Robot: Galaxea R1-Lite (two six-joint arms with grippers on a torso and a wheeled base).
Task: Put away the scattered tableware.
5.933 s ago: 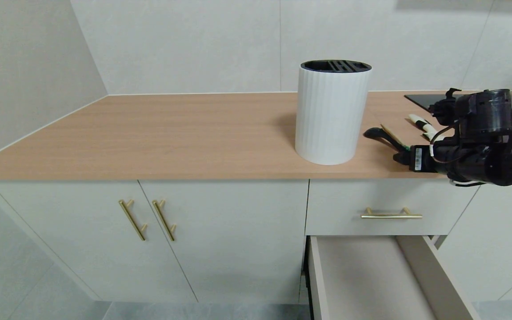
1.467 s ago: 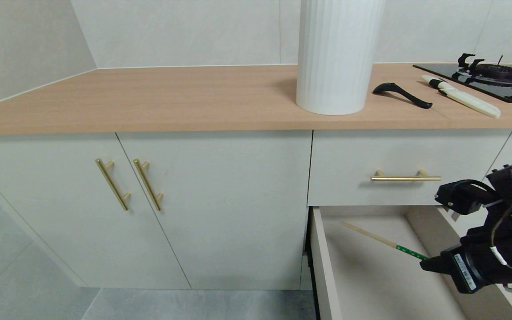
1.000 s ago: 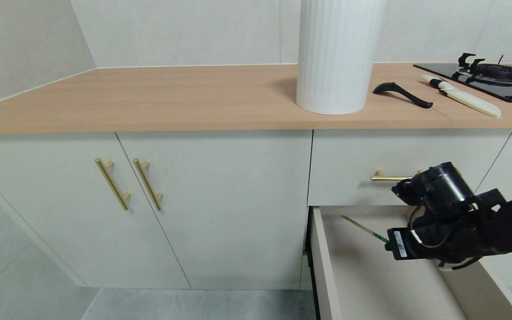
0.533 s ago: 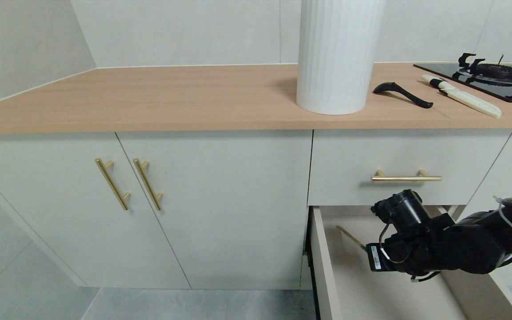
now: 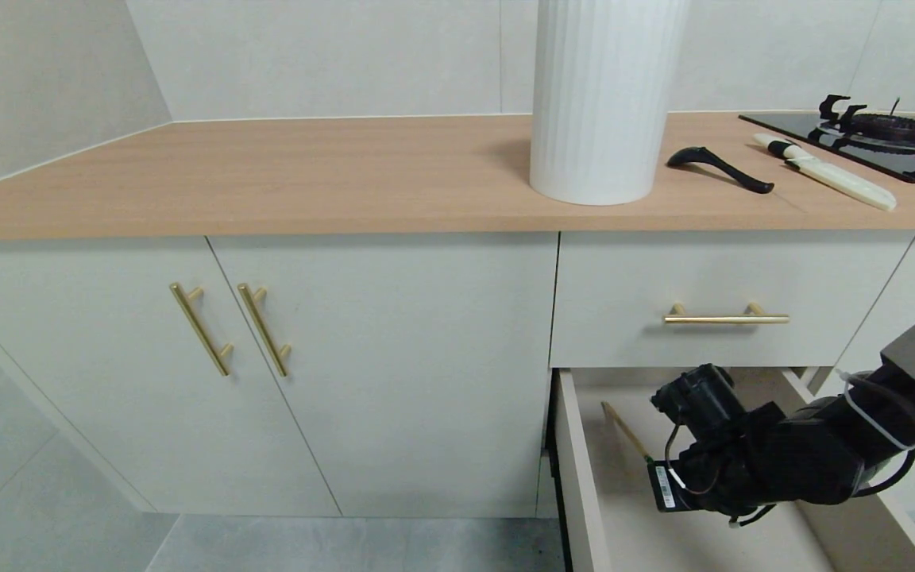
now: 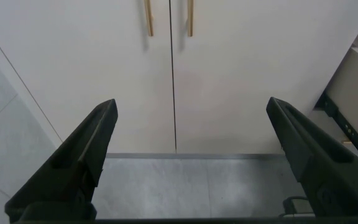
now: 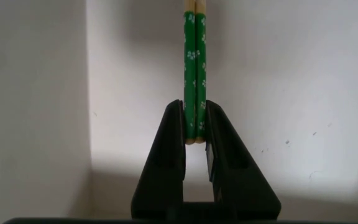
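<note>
**Right wrist view: chopsticks clamped inside the open drawer**

Closest in, the right gripper (image 7: 195, 124) has its two black fingers closed tight on a pair of wooden chopsticks (image 7: 195, 62), gripping them at the green, flower-patterned end. The two sticks lie side by side and run straight out from the fingertips over the pale drawer bottom.

From the head view, that gripper (image 5: 658, 483) sits low inside the pulled-out lower drawer (image 5: 577, 485), near its left wall. The chopsticks (image 5: 624, 429) slant toward the drawer's back left corner. Whether their tips touch the bottom cannot be told.

The left gripper (image 6: 190, 115) hangs wide open and holds nothing, in front of the cabinet doors (image 6: 229, 74) and above the grey floor (image 6: 166, 180).

Above the drawer is a shut drawer with a brass handle (image 5: 726, 318). Farther back, the counter (image 5: 306, 175) carries a white ribbed knife block (image 5: 596, 103). To its right lie a black-handled utensil (image 5: 716, 168) and a white knife (image 5: 827, 176), close to each other. The knife lies beside the gas hob (image 5: 886, 131).
</note>
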